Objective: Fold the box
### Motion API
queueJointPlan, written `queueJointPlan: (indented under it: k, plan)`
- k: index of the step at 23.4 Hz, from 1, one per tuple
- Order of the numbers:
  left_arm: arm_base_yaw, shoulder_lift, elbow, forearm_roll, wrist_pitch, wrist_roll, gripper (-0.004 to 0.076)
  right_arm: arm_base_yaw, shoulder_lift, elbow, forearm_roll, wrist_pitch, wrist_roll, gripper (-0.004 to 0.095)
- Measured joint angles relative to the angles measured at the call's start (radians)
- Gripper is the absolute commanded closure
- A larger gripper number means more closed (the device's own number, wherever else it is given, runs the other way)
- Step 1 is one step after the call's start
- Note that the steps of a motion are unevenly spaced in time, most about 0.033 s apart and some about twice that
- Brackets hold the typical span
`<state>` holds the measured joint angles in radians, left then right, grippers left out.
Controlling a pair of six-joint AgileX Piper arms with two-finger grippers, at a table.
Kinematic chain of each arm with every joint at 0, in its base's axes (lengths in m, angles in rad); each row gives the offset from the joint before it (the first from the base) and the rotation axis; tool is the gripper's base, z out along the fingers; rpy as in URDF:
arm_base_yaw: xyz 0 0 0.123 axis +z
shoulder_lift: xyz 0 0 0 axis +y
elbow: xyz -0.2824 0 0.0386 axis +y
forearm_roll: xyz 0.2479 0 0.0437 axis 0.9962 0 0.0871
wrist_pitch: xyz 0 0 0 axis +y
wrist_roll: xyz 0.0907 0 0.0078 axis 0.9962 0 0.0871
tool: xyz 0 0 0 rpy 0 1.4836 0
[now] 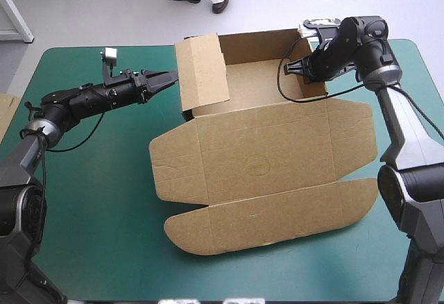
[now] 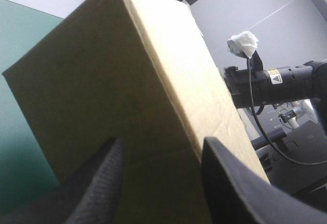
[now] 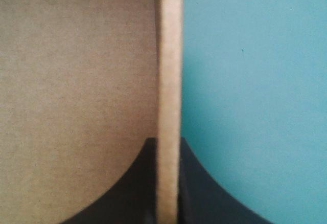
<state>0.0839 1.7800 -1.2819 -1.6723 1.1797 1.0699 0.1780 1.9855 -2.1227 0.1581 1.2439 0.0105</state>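
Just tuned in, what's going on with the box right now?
Both arms are working the brown box. The right tool is shut on its right wall; the left tool, fingers apart, sits at the raised left wall from outside. The lid lies flat on the teal-green table.

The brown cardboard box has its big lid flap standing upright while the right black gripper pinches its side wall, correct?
No: the brown cardboard box has its lid flap lying flat on the teal-green cover, as the high view shows. The right gripper does pinch its side wall.
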Motion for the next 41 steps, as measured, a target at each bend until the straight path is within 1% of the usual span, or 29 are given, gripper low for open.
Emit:
queueJointPlan:
  k: [11, 15, 20, 23, 25, 27, 29, 31, 32, 35, 38, 41]
  plan:
    - [-0.005, 0.0, 0.0, 0.0, 0.0, -0.001, 0.0369, 0.0, 0.0, 0.0, -0.002, 0.0, 0.0, 0.0925]
    - [-0.04, 0.0, -0.002, -0.001, 0.0, -0.002, 0.0369, 0.0, 0.0, 0.0, -0.004, 0.0, 0.0, 0.0925]
    - [-0.062, 0.0, -0.023, 0.0, 0.0, -0.005, 0.0369, 0.0, 0.0, 0.0, -0.006, 0.0, 0.0, 0.0925]
    - [-0.064, 0.0, -0.066, 0.004, -0.001, -0.035, 0.0369, 0.0, 0.0, 0.0, -0.004, 0.0, 0.0, 0.0925]
    - [-0.072, 0.0, -0.107, 0.07, -0.013, -0.09, 0.0369, 0.0, 0.0, 0.0, -0.004, 0.0, 0.0, 0.0925]
    - [-0.092, 0.0, -0.154, 0.19, -0.053, -0.16, 0.0369, 0.0, 0.0, 0.0, -0.018, 0.0, -0.001, 0.0925]
    - [-0.12, 0.0, -0.216, 0.326, -0.08, -0.24, 0.0369, 0.0, 0.0, 0.0, -0.037, 0.0, -0.003, 0.0925]
    - [-0.17, 0.0, -0.297, 0.523, -0.138, -0.369, 0.0369, 0.0, 0.0, 0.0, -0.055, 0.0, -0.003, 0.0924]
    - [-0.186, 0.0, -0.315, 0.578, -0.155, -0.406, 0.0369, 0.0, 0.0, 0.0, -0.058, 0.0, 0.0, 0.0921]
    - [-0.228, 0.0, -0.349, 0.711, -0.191, -0.495, 0.0369, 0.0, 0.0, 0.0, -0.068, 0.0, 0.007, 0.0921]
    - [-0.281, 0.0, -0.363, 0.851, -0.246, -0.631, 0.0369, 0.015, 0.0, 0.012, -0.096, 0.0, 0.038, 0.0921]
    - [-0.294, 0.001, -0.363, 0.922, -0.26, -0.727, 0.0369, 0.045, 0.0, 0.06, -0.101, -0.001, 0.071, 0.0921]
